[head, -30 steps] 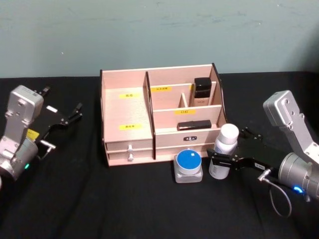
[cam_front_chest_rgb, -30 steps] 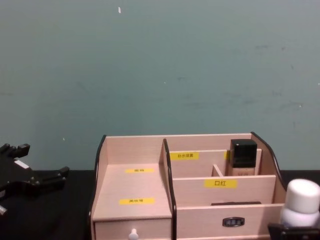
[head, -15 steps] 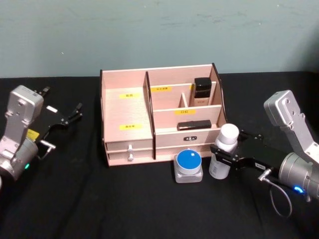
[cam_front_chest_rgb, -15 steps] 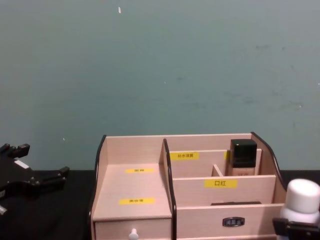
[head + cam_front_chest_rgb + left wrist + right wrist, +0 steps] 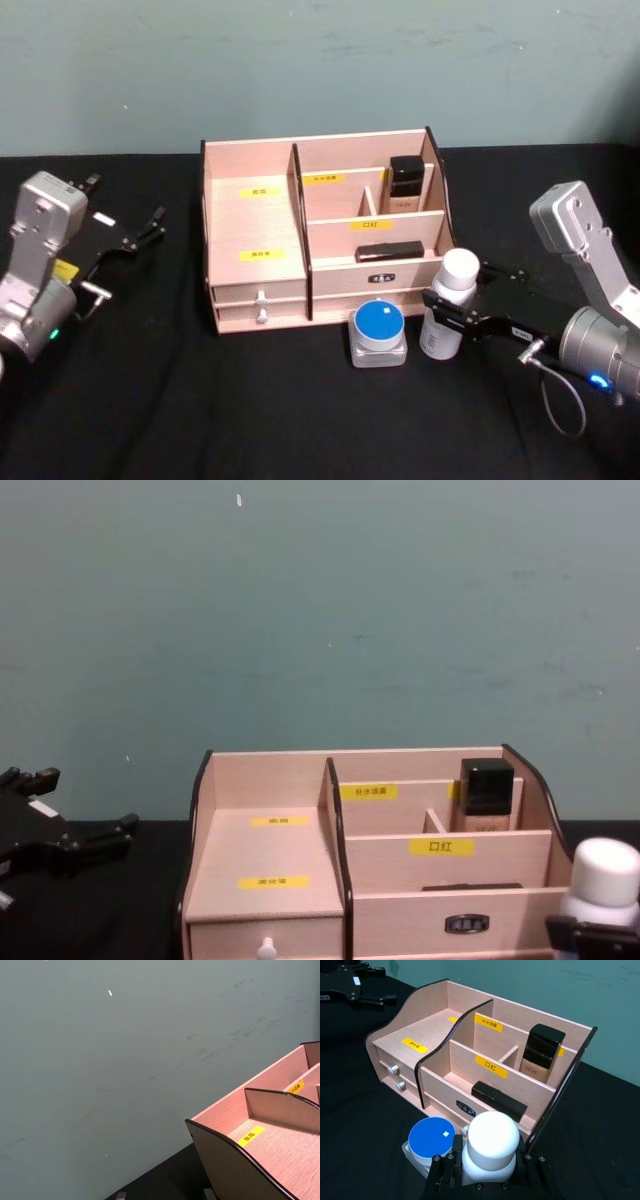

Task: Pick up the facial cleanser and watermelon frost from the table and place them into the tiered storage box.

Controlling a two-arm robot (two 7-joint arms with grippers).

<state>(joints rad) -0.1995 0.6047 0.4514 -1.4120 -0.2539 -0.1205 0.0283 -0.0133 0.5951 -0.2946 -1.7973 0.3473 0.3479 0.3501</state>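
Corner of the tiered storage box (image 5: 227,1170), yellow-labelled, before a teal wall (image 5: 100,1060)

Black table (image 5: 300,420) carries the tiered storage box (image 5: 255,215) and, just left of the right gripper (image 5: 448,316), a blue-lidded jar (image 5: 378,333). The gripper clamps a white-capped bottle (image 5: 460,266); table contact unclear.

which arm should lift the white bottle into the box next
Right. The right gripper is closed around the bottle at the box's front right corner. The left gripper hangs open on the box's left side, away from it.
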